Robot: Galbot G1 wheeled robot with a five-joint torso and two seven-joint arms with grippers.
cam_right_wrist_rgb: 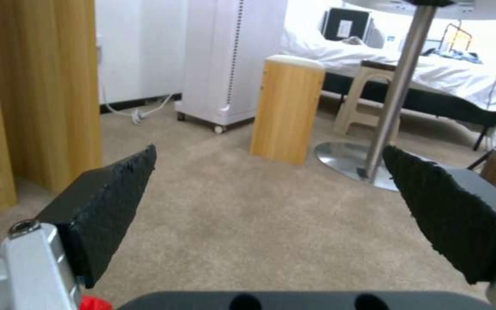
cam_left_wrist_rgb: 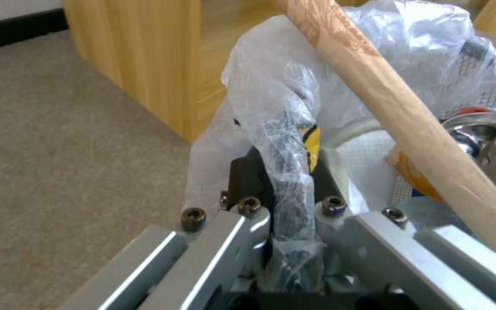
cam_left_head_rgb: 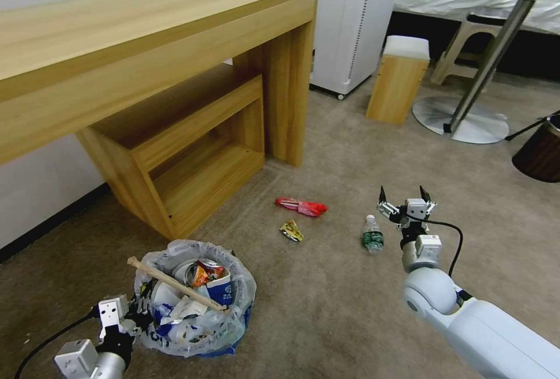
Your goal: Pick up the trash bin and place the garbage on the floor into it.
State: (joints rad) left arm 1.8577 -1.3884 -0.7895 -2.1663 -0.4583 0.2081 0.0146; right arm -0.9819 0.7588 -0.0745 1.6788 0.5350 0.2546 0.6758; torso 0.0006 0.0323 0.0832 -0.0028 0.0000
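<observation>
The trash bin (cam_left_head_rgb: 195,300) is held by the desk (cam_left_head_rgb: 146,76), its bagged rim pinched in the left gripper (cam_left_head_rgb: 137,315). The right gripper (cam_left_head_rgb: 405,198) hovers spread wide, empty, beside the bottle (cam_left_head_rgb: 372,234).

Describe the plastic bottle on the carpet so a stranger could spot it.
Start at the wooden desk and look across the beige carpet toward the right pincer. Just beside it lies the plastic bottle: clear, green-labelled, unlike the flat red wrapper and yellow wrapper nearby.
</observation>
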